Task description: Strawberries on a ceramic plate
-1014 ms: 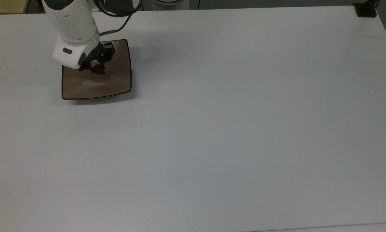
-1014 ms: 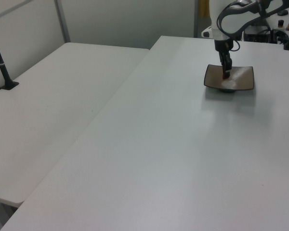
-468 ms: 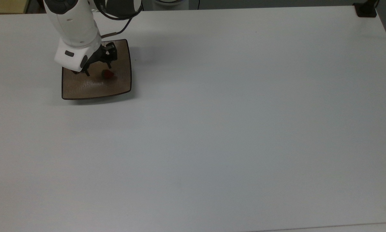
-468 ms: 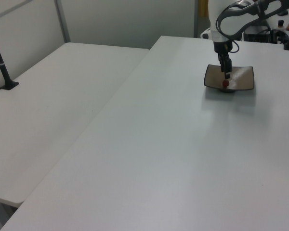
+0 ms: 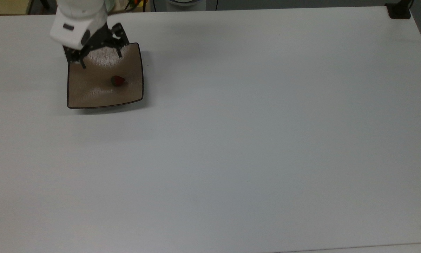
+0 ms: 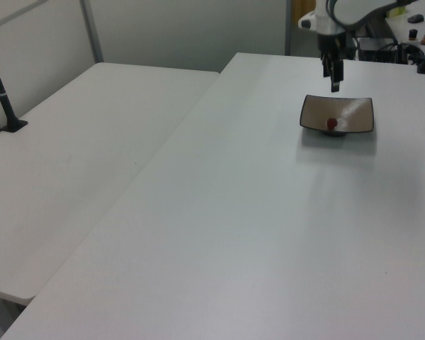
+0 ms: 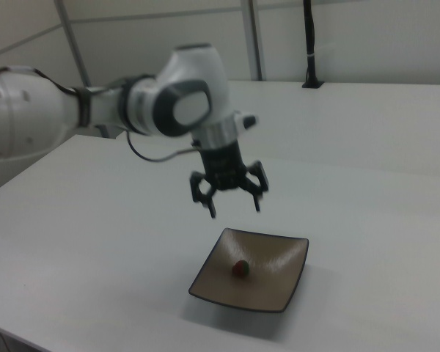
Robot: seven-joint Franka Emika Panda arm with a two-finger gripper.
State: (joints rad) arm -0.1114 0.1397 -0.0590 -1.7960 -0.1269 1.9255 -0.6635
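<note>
since a second ago the claw (image 7: 233, 203) has let go of the strawberry (image 5: 117, 80) and lifted clear; before it was low over the ceramic plate (image 5: 91, 96) with the berry pinched, now it hangs well above the plate's far edge, fingers spread and empty. half a second ago the berry already lay on the plate, and its spot matches now.

strawberry sits alone on the plate's glossy face, near the middle, a bit toward the top view's right. plate is on the white bench (image 5: 252, 140), near the top view's upper left corner. likely dropped mid-plate so it can't roll off the curved edges; claw raised straight up so as not to knock it.

berry lies on its side: in the top view the green cap is at the top view's left, red tip to the top view's right, so long axis runs roughly left-right. task looks done.
</note>
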